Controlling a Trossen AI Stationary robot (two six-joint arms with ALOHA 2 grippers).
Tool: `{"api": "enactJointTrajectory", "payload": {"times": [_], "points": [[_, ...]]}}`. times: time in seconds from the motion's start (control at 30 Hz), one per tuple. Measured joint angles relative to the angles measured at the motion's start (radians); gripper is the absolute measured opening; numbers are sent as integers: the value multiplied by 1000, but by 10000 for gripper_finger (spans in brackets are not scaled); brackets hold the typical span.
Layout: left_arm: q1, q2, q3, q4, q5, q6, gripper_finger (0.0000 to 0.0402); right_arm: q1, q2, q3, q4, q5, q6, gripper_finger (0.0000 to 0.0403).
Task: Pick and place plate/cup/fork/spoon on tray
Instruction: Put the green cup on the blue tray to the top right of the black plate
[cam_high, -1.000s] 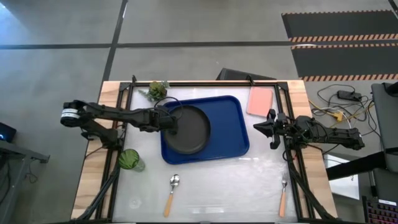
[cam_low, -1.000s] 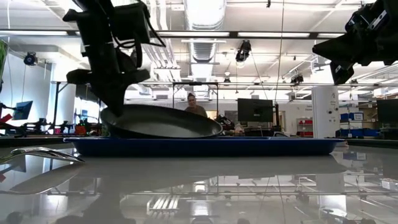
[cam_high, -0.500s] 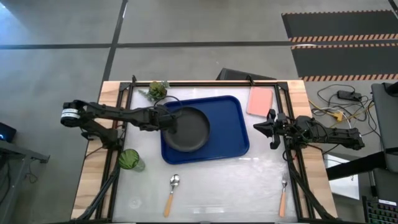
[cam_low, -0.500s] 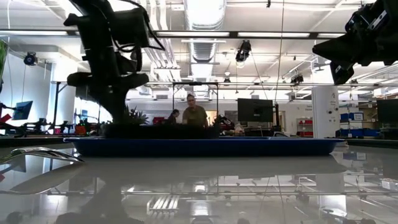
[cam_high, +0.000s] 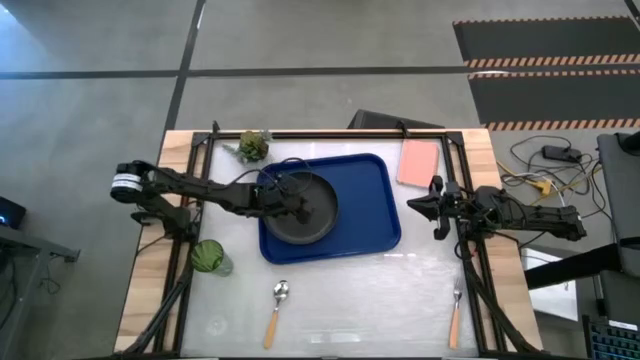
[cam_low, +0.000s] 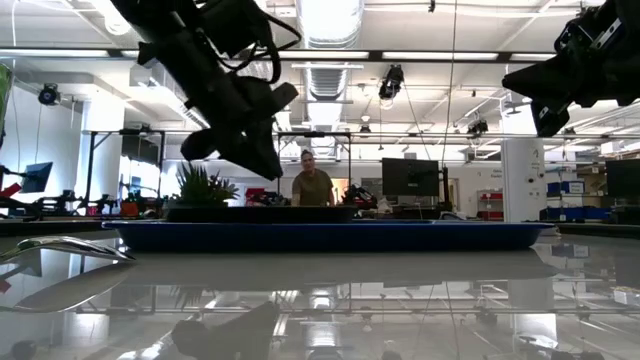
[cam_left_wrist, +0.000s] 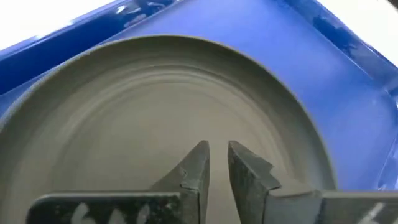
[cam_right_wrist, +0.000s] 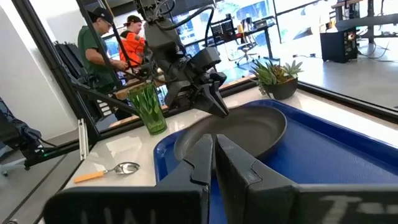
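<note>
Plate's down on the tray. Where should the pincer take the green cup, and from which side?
Take the cup across its upper wall, coming down from above. It stands upright and alone at the table's left edge, open mouth up, so its narrow round body should fit between the fingers. The left pincer, now over the plate, is nearest.

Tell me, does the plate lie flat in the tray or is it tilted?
Flat. The plate rests level inside the tray; the left hand above it is shut, holding nothing.

The left gripper (cam_high: 306, 208) hides part of the plate (cam_high: 312, 222); the left wrist view crops the tray (cam_left_wrist: 348, 74).
</note>
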Motion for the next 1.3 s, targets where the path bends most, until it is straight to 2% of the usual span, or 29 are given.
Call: {"api": "enactJointTrajectory", "payload": {"times": [0.27, 0.47, 0.67, 0.87, 0.97, 1.2, 1.3], "points": [[-50, -83, -1, -44, 6, 35, 15, 0, 5, 0, -67, -1, 10, 9], [-75, -225, -1, -56, 6, 174, 15, 0, 6, -6, -103, -8, 9, 9], [-119, -406, 0, -58, 8, 254, 15, 0, 9, -6, -46, -7, 34, 9], [-230, -501, 0, -56, -48, 281, 15, 0, 55, -6, 74, -1, 33, 9], [-270, -537, 0, -53, -67, 309, 15, 0, 111, -6, 194, 1, 4, 9], [-338, -585, 0, -70, -68, 355, 15, 0, 316, -6, 532, 2, -62, 9], [-361, -611, 2, -116, -35, 327, 15, 0, 405, 23, 583, 2, -64, 9]]}}
